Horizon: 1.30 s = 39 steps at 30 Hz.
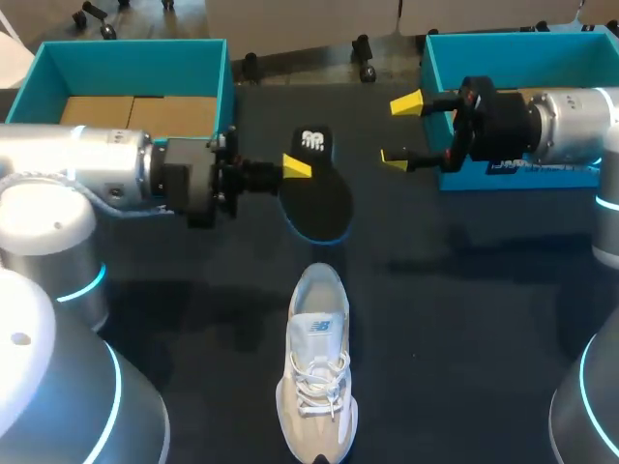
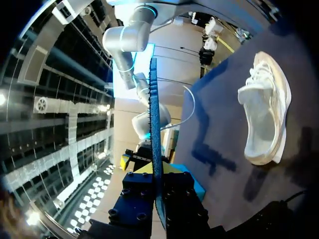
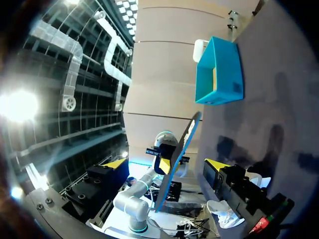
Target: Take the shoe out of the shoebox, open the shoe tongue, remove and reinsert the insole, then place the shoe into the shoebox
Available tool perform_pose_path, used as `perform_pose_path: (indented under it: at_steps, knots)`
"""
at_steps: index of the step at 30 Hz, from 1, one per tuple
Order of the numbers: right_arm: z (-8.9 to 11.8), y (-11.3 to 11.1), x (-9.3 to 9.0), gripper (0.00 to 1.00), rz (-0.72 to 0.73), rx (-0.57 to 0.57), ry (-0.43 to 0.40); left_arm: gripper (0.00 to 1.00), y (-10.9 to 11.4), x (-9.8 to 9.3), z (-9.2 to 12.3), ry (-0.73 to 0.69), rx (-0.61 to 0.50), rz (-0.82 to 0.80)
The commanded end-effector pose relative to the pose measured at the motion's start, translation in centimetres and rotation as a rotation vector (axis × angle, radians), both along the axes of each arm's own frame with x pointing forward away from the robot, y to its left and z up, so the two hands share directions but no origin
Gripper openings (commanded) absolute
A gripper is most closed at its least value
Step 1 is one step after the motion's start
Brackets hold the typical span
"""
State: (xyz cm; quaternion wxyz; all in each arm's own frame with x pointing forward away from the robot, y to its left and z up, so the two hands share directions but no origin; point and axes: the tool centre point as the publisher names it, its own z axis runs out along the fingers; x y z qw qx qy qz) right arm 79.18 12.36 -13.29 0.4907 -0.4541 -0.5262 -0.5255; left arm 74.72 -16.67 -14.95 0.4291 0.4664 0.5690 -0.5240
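— Where do we stand, starting from the big things?

— The counter (image 1: 464,319) carries a teal box (image 1: 126,53) at its far left corner and a second box (image 1: 503,58) at its far right corner. The shoe (image 1: 317,377) is out of both. It lies upright by the middle of the near edge, with its toe, as far as we can judge, toward that edge and its mouth toward the far one.

— And the insole?

— The insole (image 1: 314,198) is out of the shoe. Our left end effector (image 1: 295,169) is clamped on it and holds it above the counter, between the shoe and the far edge. In the left wrist view it stands edge-on between the fingers.

— What about the right side?

— Our right end effector (image 1: 400,130) is spread wide and grips nothing. It hangs just before the right box, apart from the insole.

— So which step is this?

— We judge the removal done and the reinsertion in hand. The return to a box is not yet begun.

— What does the next move ask of us?

— We must bring the insole down to the shoe's mouth, line its length up with the shoe, and feed the toe end in first under the tongue. The shoe is light and stands free, so we expect it to slide when pushed. Our free right end effector would do well to steady the heel or hold the tongue back.
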Motion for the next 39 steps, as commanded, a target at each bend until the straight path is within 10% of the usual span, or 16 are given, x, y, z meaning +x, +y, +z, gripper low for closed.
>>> perform_pose_path:
  at_steps: [1, 9, 23, 39]
  knots:
    - [0.0, 0.1, 0.0, 1.00, -0.002, -0.001, 0.000, 0.00, 3.2, -1.0, 1.6, 0.146, 0.068, 0.028]
    - [0.0, 0.1, 0.0, 1.00, -0.002, -0.001, 0.000, 0.00, 4.3, -1.4, 1.5, 0.588, 0.110, 0.018]
    - [0.0, 0.1, 0.0, 1.00, -0.002, -0.001, 0.000, 0.00, 4.3, -1.4, 1.5, 0.588, 0.110, 0.018]
    - [0.0, 0.1, 0.0, 1.00, -0.002, -0.001, 0.000, 0.00, 4.8, -1.2, 1.8, 1.417, 0.352, 0.132]
